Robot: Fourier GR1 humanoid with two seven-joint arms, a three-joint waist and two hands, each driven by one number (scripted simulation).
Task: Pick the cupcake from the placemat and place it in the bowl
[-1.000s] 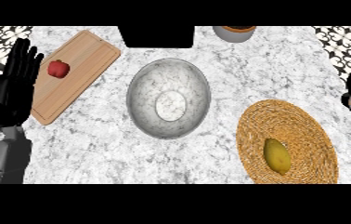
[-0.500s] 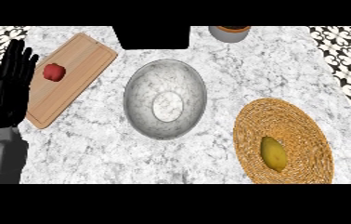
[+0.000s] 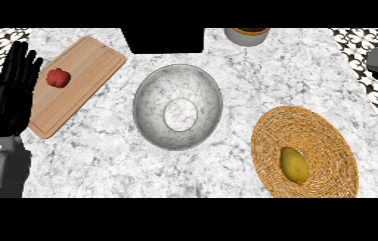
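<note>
1. Compared with a moment ago, everything is sitting slightly further left in view, while nothing on the tabletop (image 3: 244, 75) itself is shifting.
2. At the left edge, the left hand (image 3: 18, 92) is resting open, fingers up, beside the cutting board (image 3: 81, 80) carrying a red pepper (image 3: 58, 78).
3. Centrally, the bowl (image 3: 178, 106) is waiting empty.
4. Rightward, the yellowish cupcake (image 3: 294, 165) is lying on the woven placemat (image 3: 304, 152); it is probably light and soft, so grasping its sides looks best.
5. Only a bit of the right hand is showing.

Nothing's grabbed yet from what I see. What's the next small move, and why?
Probably bring the right hand, barely in view now, in over the yellowish item lying on the woven placemat at the right. The bowl is empty, and the left hand rests open at the far left edge, beside the cutting board.
</note>
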